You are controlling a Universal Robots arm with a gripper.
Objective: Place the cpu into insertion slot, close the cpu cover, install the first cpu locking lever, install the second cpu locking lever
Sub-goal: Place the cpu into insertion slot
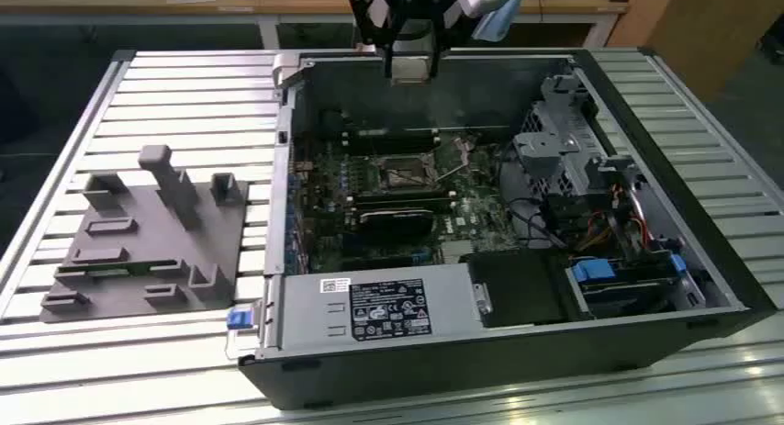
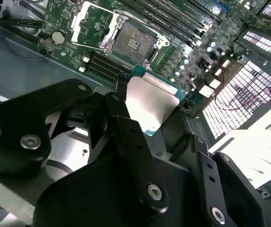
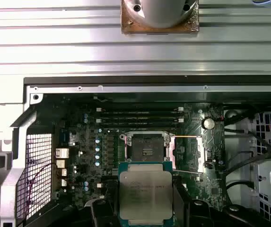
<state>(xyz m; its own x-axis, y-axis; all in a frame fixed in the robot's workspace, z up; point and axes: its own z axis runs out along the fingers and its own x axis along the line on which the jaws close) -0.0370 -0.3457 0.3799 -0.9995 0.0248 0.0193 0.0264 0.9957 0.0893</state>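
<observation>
**A:** Exterior view, containers?

**B:** One open computer case (image 1: 490, 365) on a slatted table (image 1: 184, 95), centre of the frame. Contents: a motherboard (image 1: 367, 205) on its floor, with the insertion slot (image 1: 398, 173) near the board's middle. A labelled power-supply box (image 1: 380, 307) sits against the near wall. Outside the case, on the exterior view's left, there is one grey fixture (image 1: 141, 237).

**A:** And the gripper?

**B:** The gripper (image 1: 413, 72) is at top centre, above the case's far wall. It is closed onto the cpu (image 1: 413, 58), which hangs between its fingers.

**A:** Second wrist view?

**B:** Black fingers (image 2: 126, 127) clamp the cpu (image 2: 152, 101) by its edges, metal top showing. The insertion slot (image 2: 130, 40) lies beyond it on the board, well apart, its dark centre uncovered. The cpu cover (image 2: 85, 19) is swung open beside the slot.

**A:** First wrist view?

**B:** The same holding: cpu (image 3: 146, 191) between the fingers (image 3: 97, 210), above the board. The insertion slot (image 3: 145, 146) is just past the chip's edge. The cpu cover (image 3: 188, 152) lies flat beside the slot, its window showing.
</observation>
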